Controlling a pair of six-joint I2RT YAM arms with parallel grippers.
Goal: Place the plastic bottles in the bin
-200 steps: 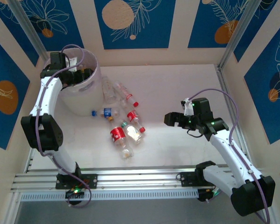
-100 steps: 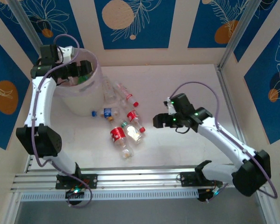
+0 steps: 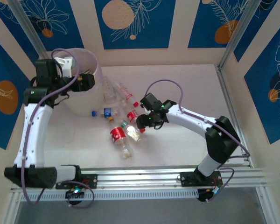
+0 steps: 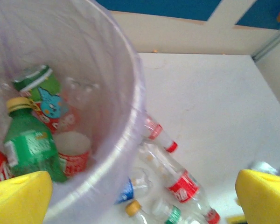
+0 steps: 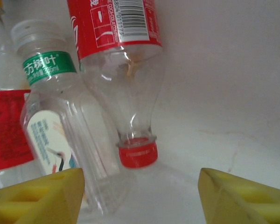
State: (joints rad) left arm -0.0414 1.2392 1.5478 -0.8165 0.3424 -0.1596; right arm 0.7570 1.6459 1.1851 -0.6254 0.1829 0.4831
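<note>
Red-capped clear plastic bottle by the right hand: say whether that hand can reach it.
Probably yes. The right hand hangs close to the red-capped clear plastic bottle, its yellow fingers apart, the neck lined up between them, nothing covering it. The green-banded clear bottle lying against it could get caught too.

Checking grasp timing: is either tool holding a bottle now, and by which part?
Nothing held. The left tool is open above the bin. The right tool straddles the red cap of a red-labelled bottle, gaps on both sides.
</note>
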